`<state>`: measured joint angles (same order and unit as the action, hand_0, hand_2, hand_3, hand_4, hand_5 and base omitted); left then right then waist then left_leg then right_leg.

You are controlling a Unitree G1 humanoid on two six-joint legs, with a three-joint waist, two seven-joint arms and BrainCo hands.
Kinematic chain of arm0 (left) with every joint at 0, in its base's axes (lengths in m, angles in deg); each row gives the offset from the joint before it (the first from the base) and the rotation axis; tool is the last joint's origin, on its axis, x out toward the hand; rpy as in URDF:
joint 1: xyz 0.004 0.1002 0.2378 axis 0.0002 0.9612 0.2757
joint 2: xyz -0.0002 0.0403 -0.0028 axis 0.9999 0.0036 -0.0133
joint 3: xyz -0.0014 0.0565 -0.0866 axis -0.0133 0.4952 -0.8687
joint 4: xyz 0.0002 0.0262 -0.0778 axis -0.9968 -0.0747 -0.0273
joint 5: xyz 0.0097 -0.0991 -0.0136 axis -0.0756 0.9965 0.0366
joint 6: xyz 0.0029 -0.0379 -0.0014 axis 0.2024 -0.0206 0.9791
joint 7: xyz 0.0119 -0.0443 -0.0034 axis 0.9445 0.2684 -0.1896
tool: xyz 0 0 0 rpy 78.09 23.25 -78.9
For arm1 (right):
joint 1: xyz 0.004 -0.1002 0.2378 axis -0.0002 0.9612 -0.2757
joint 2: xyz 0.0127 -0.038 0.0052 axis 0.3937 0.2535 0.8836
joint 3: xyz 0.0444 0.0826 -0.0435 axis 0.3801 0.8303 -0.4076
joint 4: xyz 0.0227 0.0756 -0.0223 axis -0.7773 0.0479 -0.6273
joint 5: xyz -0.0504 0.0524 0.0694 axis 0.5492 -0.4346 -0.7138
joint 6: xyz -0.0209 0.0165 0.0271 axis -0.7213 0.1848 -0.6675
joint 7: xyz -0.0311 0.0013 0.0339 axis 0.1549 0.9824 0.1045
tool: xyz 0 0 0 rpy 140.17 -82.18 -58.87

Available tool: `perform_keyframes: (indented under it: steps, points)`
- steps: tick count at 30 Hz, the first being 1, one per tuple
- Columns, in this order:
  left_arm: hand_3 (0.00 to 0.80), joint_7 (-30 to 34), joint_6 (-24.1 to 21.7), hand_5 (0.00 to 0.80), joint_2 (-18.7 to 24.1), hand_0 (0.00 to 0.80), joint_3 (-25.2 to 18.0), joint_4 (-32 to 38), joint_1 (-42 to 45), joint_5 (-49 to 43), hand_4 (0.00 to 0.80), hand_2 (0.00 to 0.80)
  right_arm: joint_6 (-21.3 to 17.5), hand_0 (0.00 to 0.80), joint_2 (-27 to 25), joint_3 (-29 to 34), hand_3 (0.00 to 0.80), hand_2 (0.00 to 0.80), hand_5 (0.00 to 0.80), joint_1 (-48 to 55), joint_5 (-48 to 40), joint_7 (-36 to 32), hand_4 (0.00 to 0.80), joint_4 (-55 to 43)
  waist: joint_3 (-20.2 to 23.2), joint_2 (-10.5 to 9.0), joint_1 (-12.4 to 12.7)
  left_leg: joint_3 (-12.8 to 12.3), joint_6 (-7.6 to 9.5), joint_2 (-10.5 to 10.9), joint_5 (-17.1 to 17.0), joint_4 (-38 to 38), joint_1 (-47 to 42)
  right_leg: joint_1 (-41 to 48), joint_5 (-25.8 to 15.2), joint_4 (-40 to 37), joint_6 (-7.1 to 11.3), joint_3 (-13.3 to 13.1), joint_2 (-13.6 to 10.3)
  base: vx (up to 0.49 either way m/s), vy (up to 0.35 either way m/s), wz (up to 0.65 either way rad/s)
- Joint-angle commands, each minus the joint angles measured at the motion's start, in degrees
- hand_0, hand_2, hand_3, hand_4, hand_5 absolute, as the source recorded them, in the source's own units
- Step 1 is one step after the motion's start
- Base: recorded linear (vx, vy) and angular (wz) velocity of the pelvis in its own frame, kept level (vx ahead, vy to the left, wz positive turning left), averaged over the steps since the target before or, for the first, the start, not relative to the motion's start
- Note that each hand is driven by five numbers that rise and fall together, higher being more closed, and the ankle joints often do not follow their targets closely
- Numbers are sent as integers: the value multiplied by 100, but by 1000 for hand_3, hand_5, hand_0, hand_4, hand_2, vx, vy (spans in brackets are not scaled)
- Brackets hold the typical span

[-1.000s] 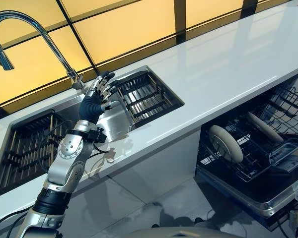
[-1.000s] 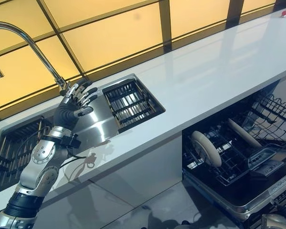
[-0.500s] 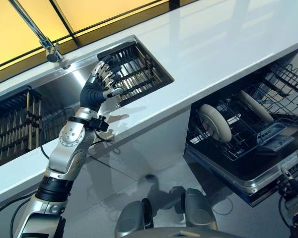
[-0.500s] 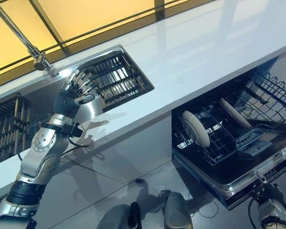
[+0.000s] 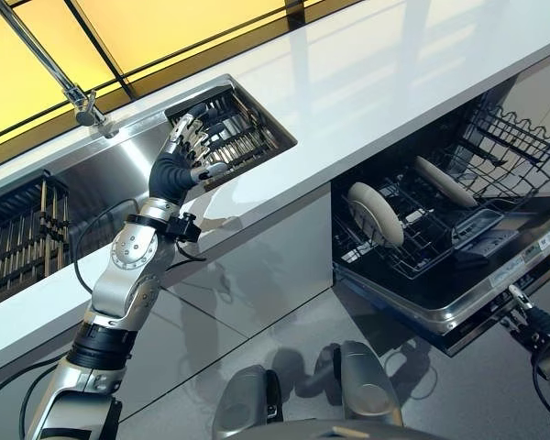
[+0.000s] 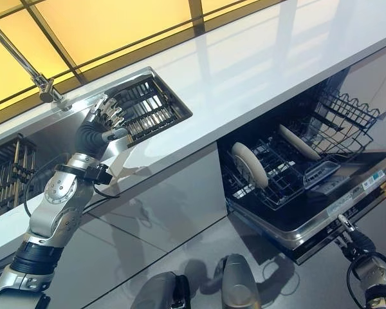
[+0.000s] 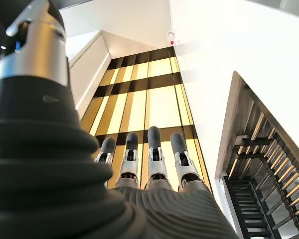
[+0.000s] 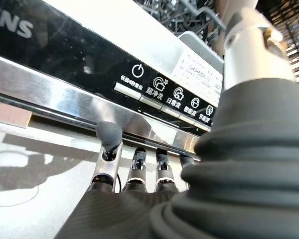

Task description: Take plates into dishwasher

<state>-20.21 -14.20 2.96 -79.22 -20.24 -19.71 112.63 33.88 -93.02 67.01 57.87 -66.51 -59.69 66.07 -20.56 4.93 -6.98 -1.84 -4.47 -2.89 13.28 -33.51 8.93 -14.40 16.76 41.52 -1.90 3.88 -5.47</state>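
Two white plates stand on edge in the open dishwasher's lower rack, one (image 5: 374, 213) nearer the front and one (image 5: 445, 181) behind it. My left hand (image 5: 179, 170) is raised over the sink with straight, spread fingers (image 7: 152, 159) and holds nothing. Its fingertips are at the left edge of the black sink rack (image 5: 243, 137). My right hand (image 6: 356, 246) sits low at the right, just under the front edge of the dishwasher door (image 5: 495, 275). Its fingers (image 8: 109, 149) are straight and point at the control strip, empty.
A chrome faucet (image 5: 46, 55) rises behind the sink, with a second dark rack (image 5: 18, 234) in the left basin. The white counter (image 5: 394, 82) runs right above the dishwasher. A wire basket (image 5: 504, 137) fills the rear of the rack. Grey floor lies below.
The camera has tilted down and right, so the whole scene shifted. My left hand has drifted from the faucet's base toward the sink rack. My right hand has come into view under the door.
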Motion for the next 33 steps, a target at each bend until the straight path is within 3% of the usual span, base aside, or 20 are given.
perform_keyframes:
  steps: [1, 14, 33]
  points:
    - [0, 16, -397, 0, 136, 0, 75, -130, -307, 60, 0, 0, -292, 0, 71, -282, 0, 0, 0, -1756, -353, -267, 0, -931, 176, -141, 328, -182, 746, 392, 6, -902, 195, 708, -202, -561, -297, 75, 302, 0, 0, 0]
    - [0, 100, -493, 0, 315, 0, 147, -377, -495, 212, 0, 0, -222, 0, -96, -367, 0, 0, 0, -2481, -391, -192, 0, -747, 185, -195, 544, -9, 714, 454, -4, -960, 176, 954, -255, -658, -273, 159, 246, -14, -12, 4]
    - [0, 324, -549, 0, 471, 0, 146, -667, -389, 193, 0, 0, -208, 0, -395, -373, 0, 0, 0, -2977, -352, -83, 0, -531, 480, -381, 828, 356, 674, 621, 121, -255, -386, 1539, -205, -907, -247, 385, 148, 25, -31, 15]
